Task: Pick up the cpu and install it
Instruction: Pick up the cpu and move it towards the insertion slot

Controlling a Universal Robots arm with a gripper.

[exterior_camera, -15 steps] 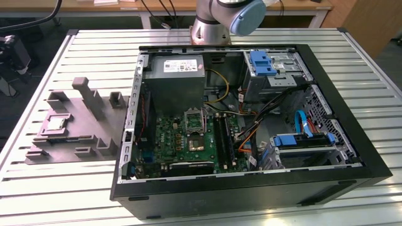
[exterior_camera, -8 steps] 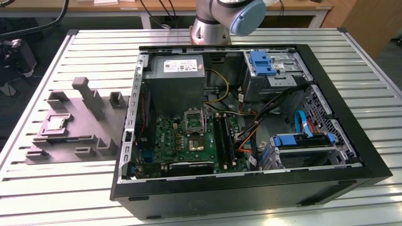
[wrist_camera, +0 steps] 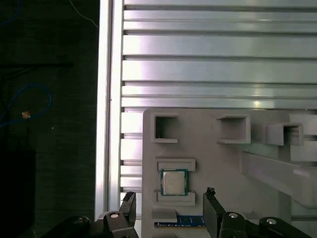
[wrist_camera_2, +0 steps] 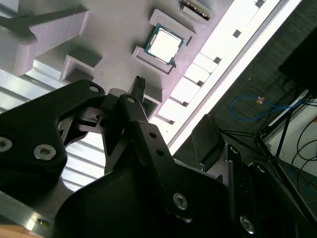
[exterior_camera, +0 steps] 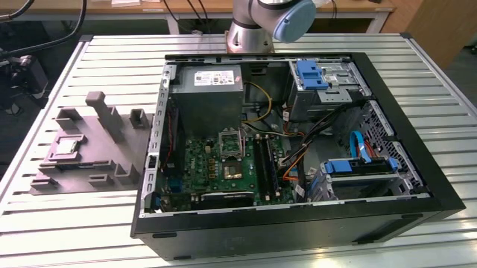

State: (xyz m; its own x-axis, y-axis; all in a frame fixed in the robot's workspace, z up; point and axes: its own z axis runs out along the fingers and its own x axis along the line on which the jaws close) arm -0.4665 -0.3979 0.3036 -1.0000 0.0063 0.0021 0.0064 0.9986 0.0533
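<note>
In the exterior view, found the cpu [exterior_camera: 66, 147] lying flat in its pocket on the grey tray [exterior_camera: 97, 152], on the slatted desk [exterior_camera: 417, 67] to the exterior view's left of the open computer case [exterior_camera: 298, 229]. Noted the socket [exterior_camera: 232, 170] on the green board inside the case, well apart from the tray, and judged it unfilled, though too small to be sure. Judged the pick-up not begun and the whole install left to do. In the first wrist view, looked straight down on the cpu [wrist_camera: 173, 182], seated between two low ridges of the tray. Saw the pincer [wrist_camera: 170, 197] spread wide and empty, one finger to either side of the cpu and clear of it, gripping nothing. In the second wrist view, met the cpu [wrist_camera_2: 164, 43] at a slant, near one dark fingertip [wrist_camera_2: 139, 83] but apart from it. Looked a small flat square: pale silvery metal on top, a thin dark greenish rim, level in its seat, far smaller than the tray.
</note>
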